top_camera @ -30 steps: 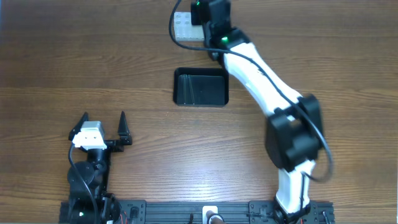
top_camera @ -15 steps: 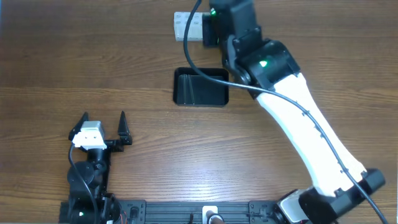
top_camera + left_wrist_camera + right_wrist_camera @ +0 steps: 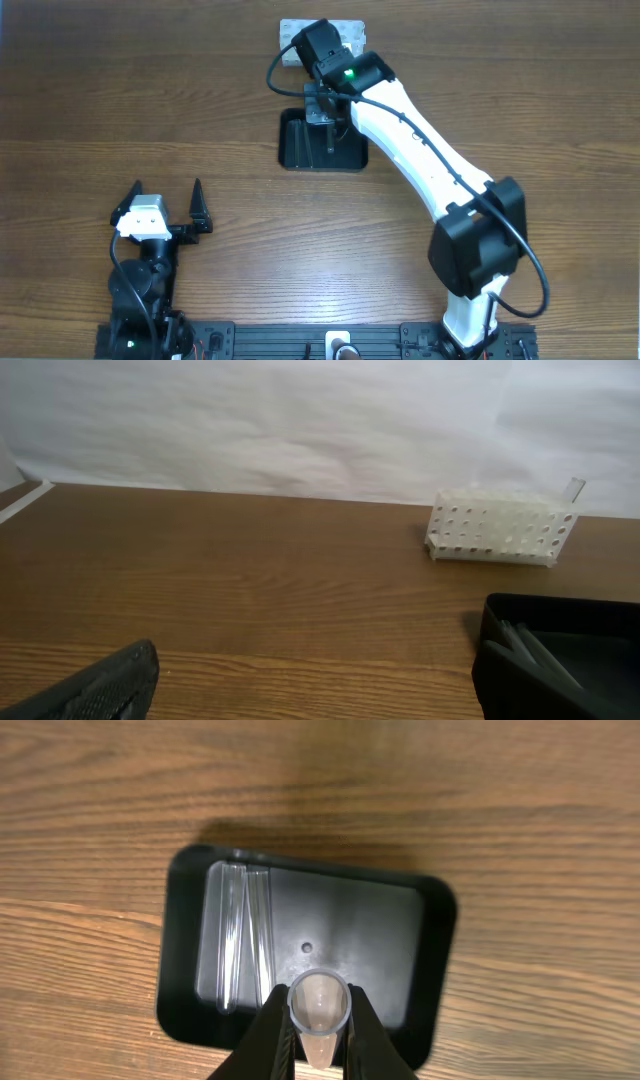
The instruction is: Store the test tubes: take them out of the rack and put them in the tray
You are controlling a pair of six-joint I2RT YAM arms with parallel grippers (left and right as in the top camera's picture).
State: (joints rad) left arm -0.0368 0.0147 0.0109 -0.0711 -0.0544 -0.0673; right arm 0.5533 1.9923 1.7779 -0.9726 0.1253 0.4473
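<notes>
A bare wooden table [image 3: 520,100] carries a white test-tube rack [image 3: 288,40] at its far edge and, just in front of it, a black tray [image 3: 292,158]. Nothing lies between the two. The right arm reaches across from its base and covers the middle of the rack and part of the tray in the top view. The left tool [image 3: 165,187] sits well apart near the table's front left, its fingers spread and holding nothing.

The right tool [image 3: 320,1020] hangs over the tray, its two fingers pressed onto a clear test tube [image 3: 320,1000]. The tube stands on end, its open mouth facing the wrist camera. It is over the bare floor of the tray, beside two tubes [image 3: 240,935] that lie flat, side by side, along the tray's left side. Whether the held tube's lower end touches the tray floor cannot be told.

The left wrist view, low across the table, shows the rack's rows of holes and one tube [image 3: 573,487] poking up at one end of it, a detail hard to make out from above. The right wrist view shows the grip itself, which the top view leaves unclear.
</notes>
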